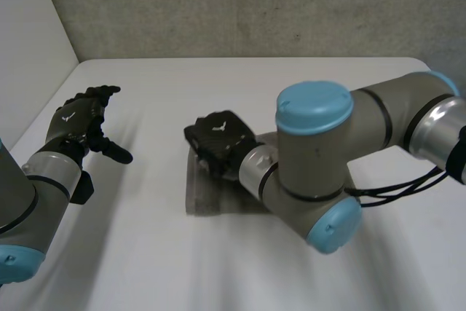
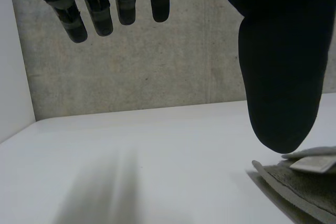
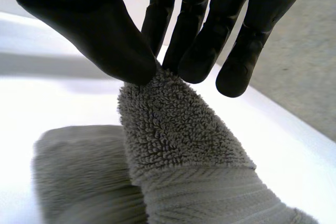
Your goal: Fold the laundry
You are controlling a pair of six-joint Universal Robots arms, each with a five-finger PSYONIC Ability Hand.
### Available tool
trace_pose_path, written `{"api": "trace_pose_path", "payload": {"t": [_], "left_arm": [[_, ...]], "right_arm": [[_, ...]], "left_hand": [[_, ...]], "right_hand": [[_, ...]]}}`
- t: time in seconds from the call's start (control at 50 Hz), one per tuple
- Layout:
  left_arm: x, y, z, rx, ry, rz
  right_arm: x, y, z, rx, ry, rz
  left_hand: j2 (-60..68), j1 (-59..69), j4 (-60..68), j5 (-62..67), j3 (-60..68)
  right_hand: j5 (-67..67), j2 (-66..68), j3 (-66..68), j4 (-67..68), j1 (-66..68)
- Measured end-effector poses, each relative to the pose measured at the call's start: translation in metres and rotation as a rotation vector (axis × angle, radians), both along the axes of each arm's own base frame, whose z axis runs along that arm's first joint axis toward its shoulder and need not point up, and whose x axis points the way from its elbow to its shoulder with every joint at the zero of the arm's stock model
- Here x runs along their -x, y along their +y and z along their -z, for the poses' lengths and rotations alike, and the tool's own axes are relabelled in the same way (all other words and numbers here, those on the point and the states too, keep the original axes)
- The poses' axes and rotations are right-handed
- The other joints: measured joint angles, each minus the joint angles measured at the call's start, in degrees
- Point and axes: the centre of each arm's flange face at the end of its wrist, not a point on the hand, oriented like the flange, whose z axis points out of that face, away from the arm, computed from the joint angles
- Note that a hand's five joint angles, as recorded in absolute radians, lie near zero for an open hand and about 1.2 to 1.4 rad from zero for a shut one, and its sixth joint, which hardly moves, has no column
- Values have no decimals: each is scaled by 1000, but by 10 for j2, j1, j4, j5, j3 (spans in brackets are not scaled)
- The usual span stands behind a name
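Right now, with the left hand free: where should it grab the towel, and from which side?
Probably the towel edge facing the left hand, approached low from the robot's left. That edge lies flat and free on the table; the right hand pinches a raised peak further in.

Plain white table [image 1: 218,267] here. Rough grey concrete wall [image 1: 255,5] behind it, smooth white wall [image 1: 29,27] off to the left.
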Motion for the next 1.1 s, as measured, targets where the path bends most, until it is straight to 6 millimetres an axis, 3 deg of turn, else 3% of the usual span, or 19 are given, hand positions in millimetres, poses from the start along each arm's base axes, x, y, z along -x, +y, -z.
{"api": "trace_pose_path", "payload": {"t": [0.24,0.36,0.4,0.48,0.52,0.6,0.74,0.94,1.1], "left_arm": [[0,0,0,1,0,0],[0,0,0,-1,0,1],[0,0,1,-2,0,1],[1,1,1,-4,-1,5],[2,1,1,-4,-1,7],[4,3,1,-4,-1,18],[18,8,1,1,0,80],[53,14,-6,35,2,190],[74,17,-29,97,-65,246]], "right_arm": [[-10,24,37,-54,71,-60],[-10,27,37,-63,66,-72],[-10,28,34,-63,60,-82],[-7,33,23,-63,46,-114],[-3,33,17,-63,44,-115],[19,21,2,-62,48,-47],[99,-26,-14,-61,66,230],[178,-55,17,-51,128,440],[197,-58,42,-6,205,439]], "left_hand": [[0,0,0,0,0],[0,0,0,0,0],[0,0,0,0,0],[0,0,0,0,0],[0,0,0,0,0],[0,0,0,0,0],[0,0,0,0,0],[0,0,0,0,0],[0,0,0,0,0]], "right_hand": [[2,0,0,0,0],[0,-4,-4,-4,-4],[-84,-79,-85,-83,-82],[-493,-476,-476,-469,-486],[-599,-580,-591,-585,-585],[-625,-608,-628,-618,-629],[-625,-608,-628,-618,-629],[-616,-601,-620,-614,-616],[-451,-445,-461,-461,-458]]}}
